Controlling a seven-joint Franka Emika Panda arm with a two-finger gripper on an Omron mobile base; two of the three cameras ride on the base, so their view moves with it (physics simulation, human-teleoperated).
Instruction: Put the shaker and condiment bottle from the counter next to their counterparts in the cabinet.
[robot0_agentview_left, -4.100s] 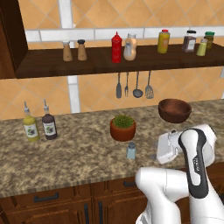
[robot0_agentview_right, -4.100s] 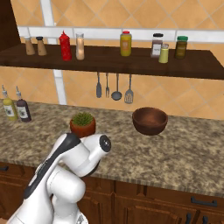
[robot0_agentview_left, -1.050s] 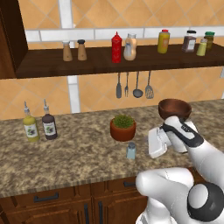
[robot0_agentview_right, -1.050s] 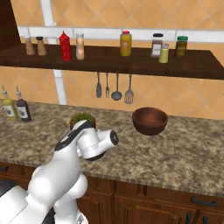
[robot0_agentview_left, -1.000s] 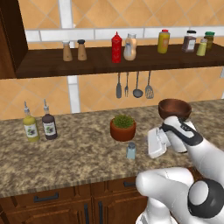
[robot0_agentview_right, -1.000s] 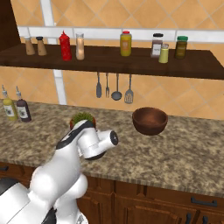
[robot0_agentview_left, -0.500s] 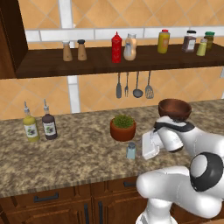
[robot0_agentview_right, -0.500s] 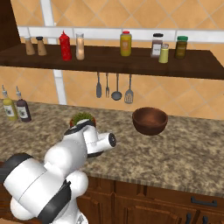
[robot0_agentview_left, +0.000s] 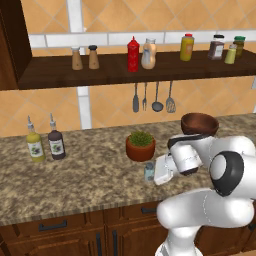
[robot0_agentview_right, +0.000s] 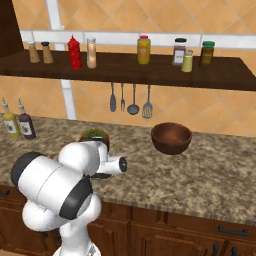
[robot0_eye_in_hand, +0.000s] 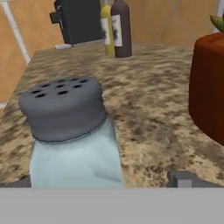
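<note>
Where it hung back before, the hand now has spread fingers flanking the shaker.

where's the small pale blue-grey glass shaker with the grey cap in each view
Left base view: small pale blue-grey glass shaker stands on the speckled granite counter, below the terracotta plant pot.
Right base view: hidden behind the white arm.
Hand view: large at lower left, between the dark fingertips.
Shared landmark: the plant pot.
</note>
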